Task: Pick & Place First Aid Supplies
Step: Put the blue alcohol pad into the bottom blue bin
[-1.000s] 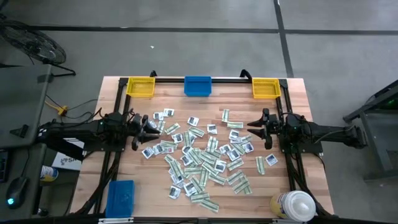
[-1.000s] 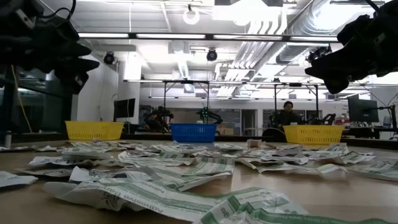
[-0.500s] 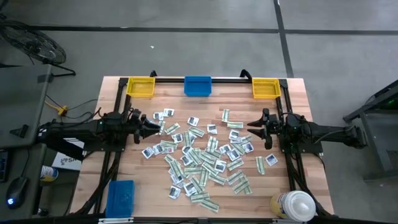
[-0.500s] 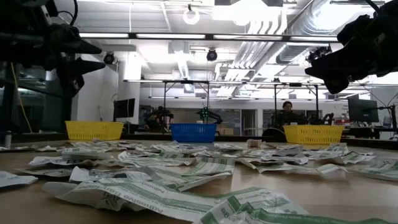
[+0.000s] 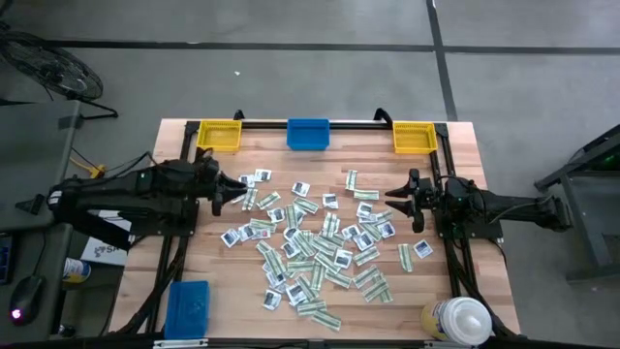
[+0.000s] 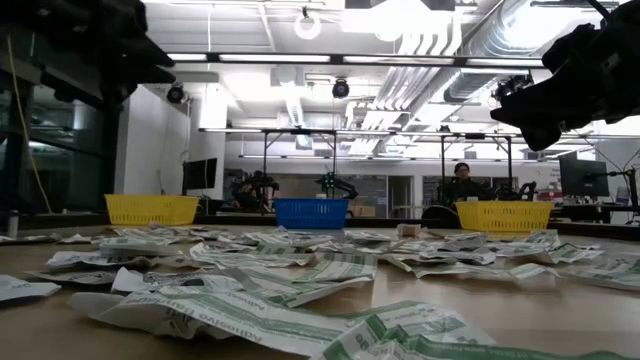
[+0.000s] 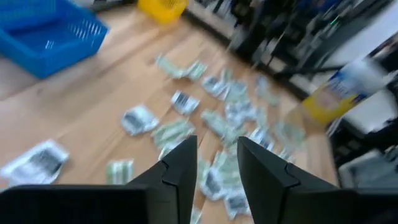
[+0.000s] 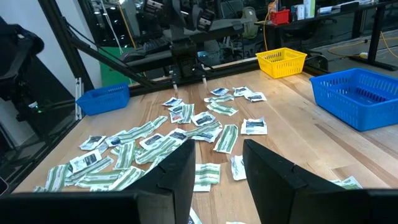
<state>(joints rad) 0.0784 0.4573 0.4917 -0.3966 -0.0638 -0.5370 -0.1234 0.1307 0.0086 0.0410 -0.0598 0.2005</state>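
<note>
Movement is all on your left: the left tool has swung up and back toward the upper-left bin, jaws narrowly parted and empty. Right tool stays open, empty. Packets still cover mid-bench; nothing picked.

Robotics lab: exposed ceiling ducts, other arm rigs.

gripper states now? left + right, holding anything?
Left gripper: open, a narrow gap between the fingers, nothing in it, above the packets.
Right gripper: open, empty, waiting at the pile's right edge.
</note>
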